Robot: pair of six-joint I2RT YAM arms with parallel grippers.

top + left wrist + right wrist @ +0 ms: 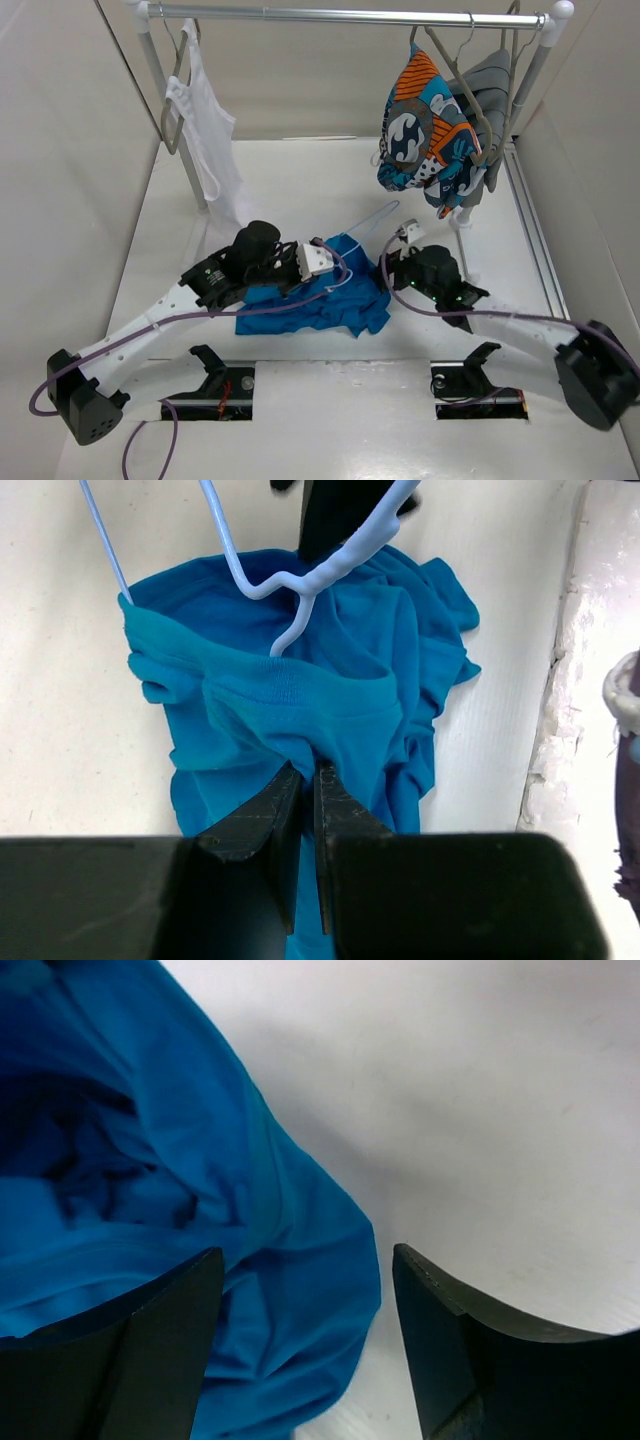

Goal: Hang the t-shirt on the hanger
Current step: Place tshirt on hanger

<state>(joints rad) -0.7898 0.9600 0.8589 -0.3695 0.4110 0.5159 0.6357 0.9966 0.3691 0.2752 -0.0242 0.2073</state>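
Note:
The bright blue t-shirt (318,300) lies crumpled on the white table between my arms. The light-blue wire hanger (375,215) lies at its far edge. In the left wrist view the hanger (300,575) has its hook on the t-shirt (300,695), and one wire runs under the fabric at the left. My left gripper (333,274) is shut on a bunched fold of the t-shirt (307,778). My right gripper (389,281) is open at the shirt's right edge. A rounded fold of the t-shirt (290,1260) lies between its fingers (308,1285).
A clothes rail (350,15) spans the back. A white tank top (205,135) hangs at its left. An orange-blue-white patterned garment (425,130) and a grey garment (490,95) hang at its right. A raised white ledge (590,680) runs beside the shirt.

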